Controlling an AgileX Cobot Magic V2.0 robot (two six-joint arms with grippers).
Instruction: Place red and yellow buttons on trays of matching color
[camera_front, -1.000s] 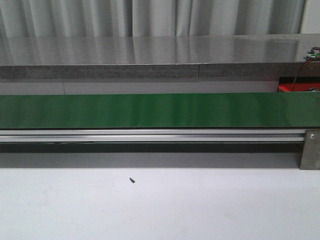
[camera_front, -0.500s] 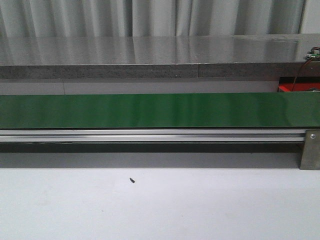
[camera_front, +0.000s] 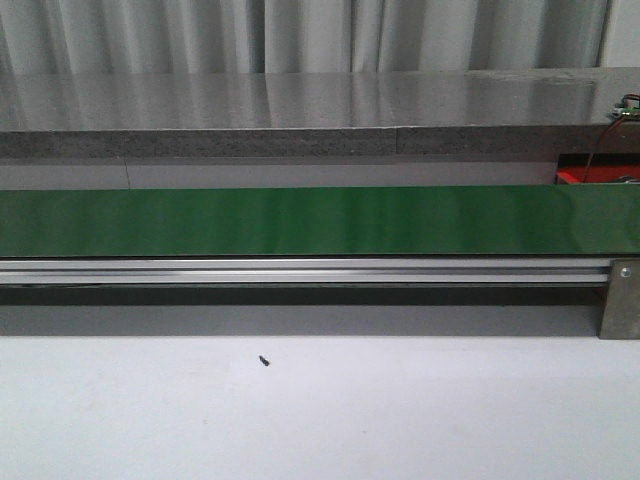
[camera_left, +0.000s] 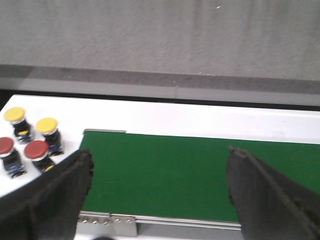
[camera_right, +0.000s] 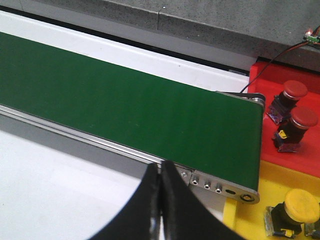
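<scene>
- My left gripper (camera_left: 160, 190) stands wide open over the green conveyor belt (camera_left: 165, 175); its two dark fingers (camera_left: 55, 200) are far apart and hold nothing
- Beside the belt's end, on the white table (camera_left: 165, 120), four buttons stand in a cluster; two yellow buttons (camera_left: 15, 116) (camera_left: 46, 126) sit farther from my fingers, two red buttons (camera_left: 6, 146) (camera_left: 36, 149) nearer; the nearer red one is just beside my finger, though I cannot tell if it touches
- My right gripper (camera_right: 160, 200) is closed, its fingers (camera_right: 145, 205) pressed together with nothing between them; it hangs near the belt's aluminium side rail (camera_right: 100, 142), close to the belt's other end
- Past that end lies the red tray (camera_right: 260, 80) with two red buttons (camera_right: 292, 91) (camera_right: 302, 119) already on it, one just beside the other; next to it the yellow tray (camera_right: 280, 175) carries two buttons
- A thin cable (camera_right: 270, 60) runs over the red tray's edge
- In the front view the belt (camera_front: 320, 220) is bare along its whole length; only a corner of the red tray (camera_front: 598, 175) shows at the right; neither of my arms appears there; a small dark speck (camera_front: 264, 360) lies on the table (camera_front: 320, 420)
</scene>
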